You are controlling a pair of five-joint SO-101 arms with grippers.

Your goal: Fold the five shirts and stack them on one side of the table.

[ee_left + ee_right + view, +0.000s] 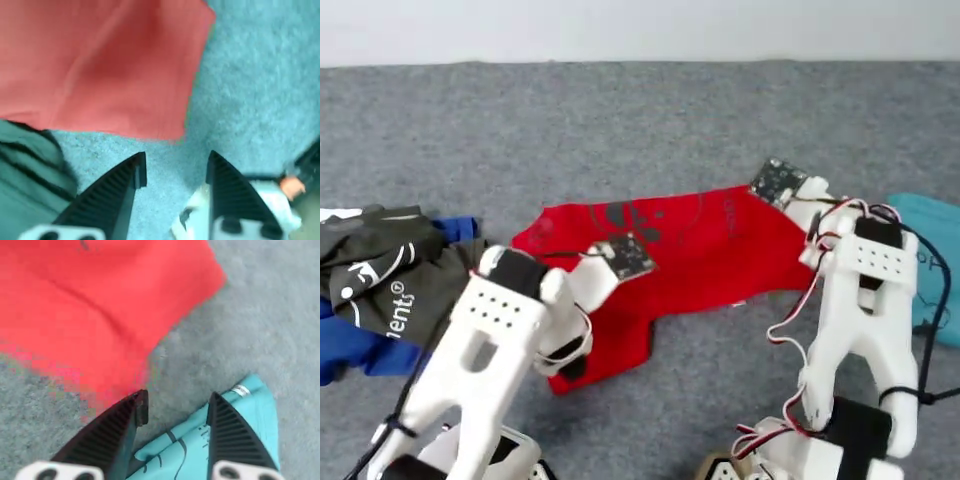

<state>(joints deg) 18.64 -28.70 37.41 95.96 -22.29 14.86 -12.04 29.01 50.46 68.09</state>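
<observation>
Red shirt [700, 245] is lying across mid-table, its long axis running left to right, one flap trailing toward the arms. Bare grey table [620, 120] is stretching behind it, dark shirts [380, 270] crowding the left edge and a teal shirt [930, 260] the right. Left gripper [175, 167] and right gripper [175, 407] are hovering just off its edges, jaws spread, holding nothing.

The teal shirt [935, 215] runs past the high view's edge.
</observation>
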